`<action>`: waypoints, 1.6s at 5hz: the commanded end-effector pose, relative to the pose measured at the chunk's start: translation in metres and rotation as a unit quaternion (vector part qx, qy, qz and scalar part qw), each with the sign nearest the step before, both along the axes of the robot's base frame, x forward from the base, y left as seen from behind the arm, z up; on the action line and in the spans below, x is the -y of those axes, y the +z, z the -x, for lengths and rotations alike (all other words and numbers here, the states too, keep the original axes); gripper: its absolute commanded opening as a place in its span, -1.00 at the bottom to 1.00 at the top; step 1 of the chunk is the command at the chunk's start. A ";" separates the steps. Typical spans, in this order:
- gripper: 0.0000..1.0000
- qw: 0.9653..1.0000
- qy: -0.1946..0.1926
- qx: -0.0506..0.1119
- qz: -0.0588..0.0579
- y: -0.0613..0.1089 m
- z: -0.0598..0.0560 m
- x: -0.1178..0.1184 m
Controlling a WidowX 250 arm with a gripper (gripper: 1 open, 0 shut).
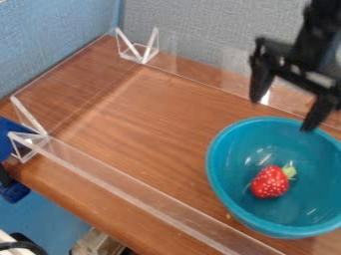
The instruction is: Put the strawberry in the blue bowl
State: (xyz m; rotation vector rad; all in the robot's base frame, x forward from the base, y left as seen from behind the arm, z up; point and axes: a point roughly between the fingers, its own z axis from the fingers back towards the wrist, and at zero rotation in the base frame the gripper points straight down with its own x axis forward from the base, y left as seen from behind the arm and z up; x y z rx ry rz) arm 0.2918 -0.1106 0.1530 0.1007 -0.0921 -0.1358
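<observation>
At the far left, beside the wooden desk [140, 120], a blue object [16, 139] sits partly cut off by the frame, near a white bracket [27, 133] at the desk's left corner. Another white bracket [138, 47] stands at the desk's far corner, and clear panels run along the desk's near and far edges. At the bottom left, below the near edge, part of a black-and-white object [19, 245] shows. On the right end of the desk rests the blue bowl [225, 184]. The strawberry [270, 182] lies inside it, on the bottom, its green top pointing toward the bowl's far right rim. Above the bowl, the black gripper [296, 85] hangs blurred, its fingers spread open, holding nothing.
</observation>
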 end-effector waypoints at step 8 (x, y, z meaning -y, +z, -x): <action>1.00 0.999 0.029 0.024 0.025 -0.002 0.017 -0.004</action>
